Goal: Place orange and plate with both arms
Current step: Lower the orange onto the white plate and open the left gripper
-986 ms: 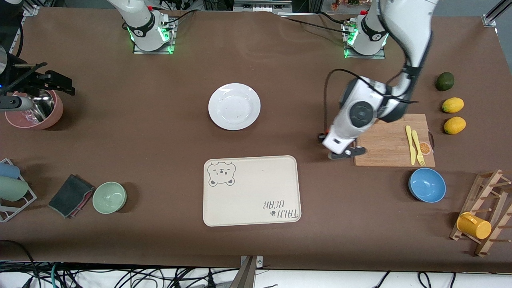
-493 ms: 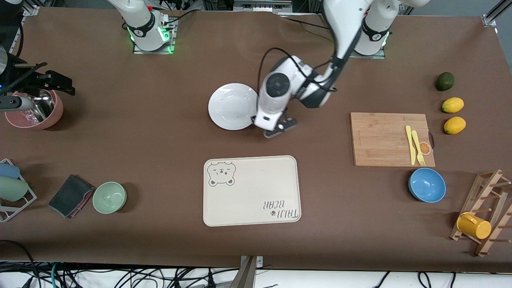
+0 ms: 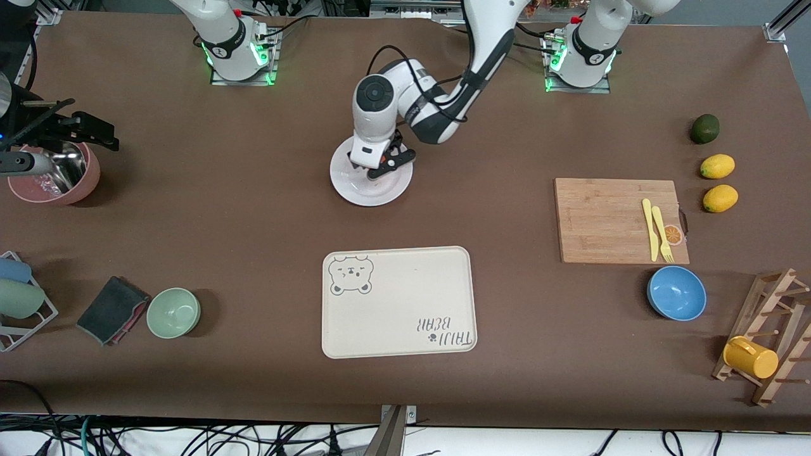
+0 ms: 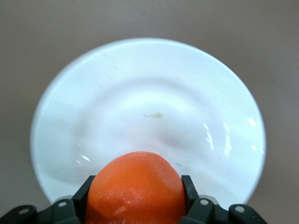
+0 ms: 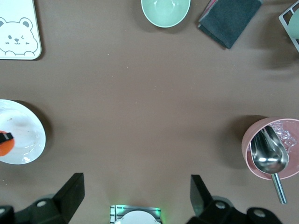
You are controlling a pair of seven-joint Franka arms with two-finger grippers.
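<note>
The white plate (image 3: 370, 188) lies on the brown table in the middle, nearer the robots' bases than the bear tray. My left gripper (image 3: 382, 163) hangs just over the plate and is shut on the orange (image 4: 135, 186). The left wrist view shows the red-orange fruit between both fingers with the plate (image 4: 149, 93) right under it. In the front view the hand hides the orange. The right wrist view shows the plate (image 5: 25, 135) and the orange (image 5: 4, 149) at its edge. My right gripper (image 5: 135, 186) is open and empty, high over the right arm's end of the table.
The cream bear tray (image 3: 399, 301) lies nearer the front camera than the plate. A wooden board (image 3: 602, 218) with a yellow fork and knife, a blue bowl (image 3: 676, 292), two lemons and a dark green fruit lie toward the left arm's end. A green bowl (image 3: 173, 312) and a pink bowl (image 3: 57, 174) lie toward the right arm's end.
My left gripper has swung from beside the wooden board across the table to over the plate, carrying the orange. The right arm has not moved.
</note>
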